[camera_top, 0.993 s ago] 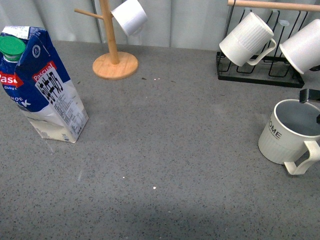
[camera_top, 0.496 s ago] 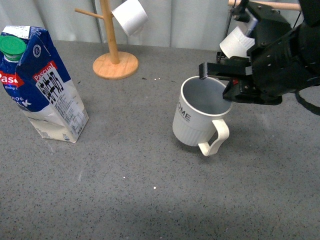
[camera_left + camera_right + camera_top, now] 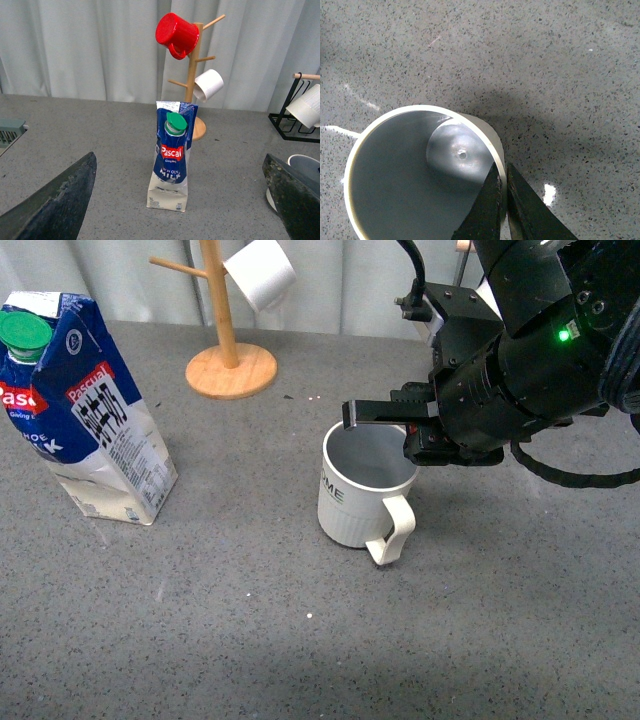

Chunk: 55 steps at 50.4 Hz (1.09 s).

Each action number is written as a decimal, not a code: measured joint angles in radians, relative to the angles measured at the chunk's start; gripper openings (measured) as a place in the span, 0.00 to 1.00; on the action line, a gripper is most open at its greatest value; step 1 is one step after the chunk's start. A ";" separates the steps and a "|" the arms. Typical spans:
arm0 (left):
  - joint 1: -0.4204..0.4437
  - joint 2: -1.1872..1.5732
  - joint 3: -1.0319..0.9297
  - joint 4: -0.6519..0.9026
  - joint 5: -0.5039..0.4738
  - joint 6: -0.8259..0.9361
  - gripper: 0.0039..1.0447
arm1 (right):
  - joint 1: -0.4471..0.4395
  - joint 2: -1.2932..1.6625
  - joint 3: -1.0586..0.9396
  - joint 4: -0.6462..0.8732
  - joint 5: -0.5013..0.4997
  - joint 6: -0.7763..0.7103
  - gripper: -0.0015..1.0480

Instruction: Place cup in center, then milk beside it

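Currently, step one nears completion: right fingers (image 3: 491, 210) pinch the cup (image 3: 365, 495) rim, one inside, one outside, mid-worktop (image 3: 250, 620). Next: release, withdraw. Left fingers (image 3: 55, 200) spread wide, empty; milk (image 3: 170, 165) ahead between them.

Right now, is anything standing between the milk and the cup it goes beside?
Nothing visible. Only bare table lies between the milk and the cup; the wooden mug tree stands farther back, off that line.

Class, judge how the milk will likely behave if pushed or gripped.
The milk is tall on a small base, so a high push would probably tip it. Its creased lower walls suggest soft card that may give when squeezed.
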 joint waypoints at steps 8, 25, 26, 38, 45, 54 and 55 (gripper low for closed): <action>0.000 0.000 0.000 0.000 0.000 0.000 0.94 | -0.001 0.001 -0.009 0.061 -0.011 0.001 0.15; 0.000 0.000 0.000 0.000 0.000 0.000 0.94 | -0.040 -0.163 -0.133 0.237 0.026 0.002 0.72; 0.000 0.000 0.000 0.000 0.000 0.000 0.94 | -0.044 -0.180 -0.143 0.246 0.029 0.002 0.76; 0.000 0.000 0.000 0.000 -0.001 0.000 0.94 | -0.090 -0.303 -0.493 0.978 0.341 -0.188 0.67; 0.000 0.000 0.000 0.000 0.000 0.000 0.94 | -0.153 -0.397 -0.678 1.212 0.305 -0.234 0.42; 0.000 0.000 0.000 0.000 0.000 0.000 0.94 | -0.204 -0.513 -0.797 1.205 0.255 -0.247 0.16; 0.000 0.000 0.000 0.000 0.000 0.000 0.94 | -0.210 -0.529 -0.809 1.202 0.248 -0.248 0.13</action>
